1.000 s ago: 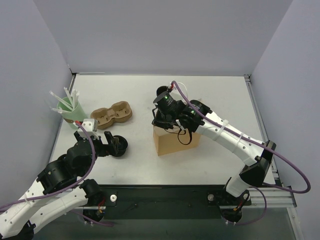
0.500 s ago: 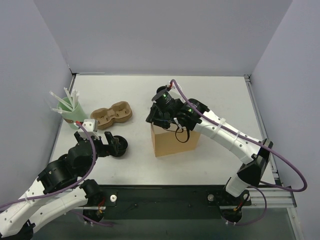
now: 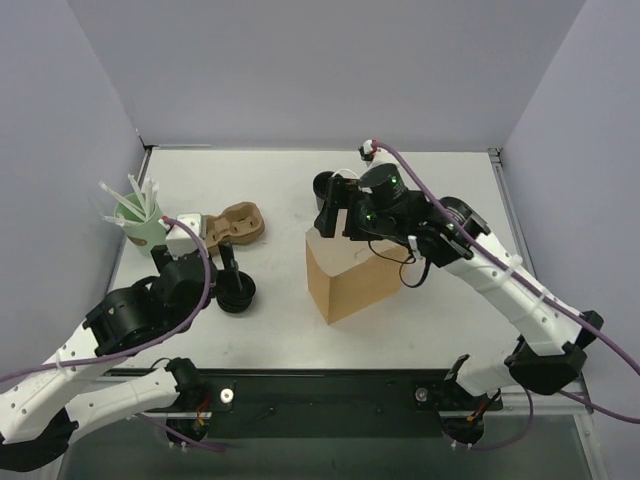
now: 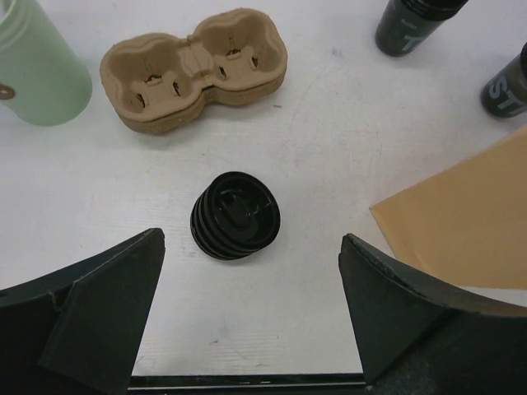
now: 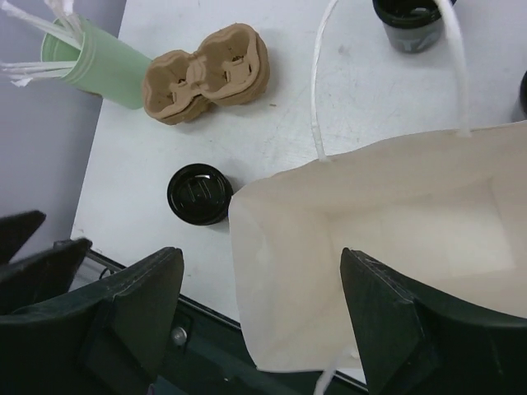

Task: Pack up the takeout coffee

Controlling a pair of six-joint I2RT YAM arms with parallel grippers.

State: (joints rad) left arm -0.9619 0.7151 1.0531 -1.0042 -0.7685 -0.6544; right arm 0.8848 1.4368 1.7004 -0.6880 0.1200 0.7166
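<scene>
The brown paper bag [image 3: 360, 285] stands mid-table, turned askew, its mouth open and its pale inside [image 5: 395, 239] bare. My right gripper [image 3: 338, 222] hovers open above the bag's near-left rim [image 5: 263, 329], touching nothing. One takeout coffee [image 3: 325, 185], a small black cup, stands behind the bag [image 5: 409, 18]. The left wrist view shows that cup [image 4: 416, 20] and a second one [image 4: 506, 86] at the right edge. My left gripper [image 4: 251, 313] is open and empty, just short of the squat ribbed black stack [image 4: 237, 216], high over the table [image 3: 222, 272].
A brown pulp cup carrier [image 3: 235, 225] lies at the back left [image 4: 196, 67]. The mint-green cup of white straws [image 3: 140, 220] stands left of it. The bag's white string handles [image 5: 317, 90] arch over its mouth. A bag corner [image 4: 461, 222] reaches toward the black stack.
My right gripper has opened, let go of the bag's top and risen up and back. The bag has turned and its mouth gapes wider. My left arm rose slightly.
</scene>
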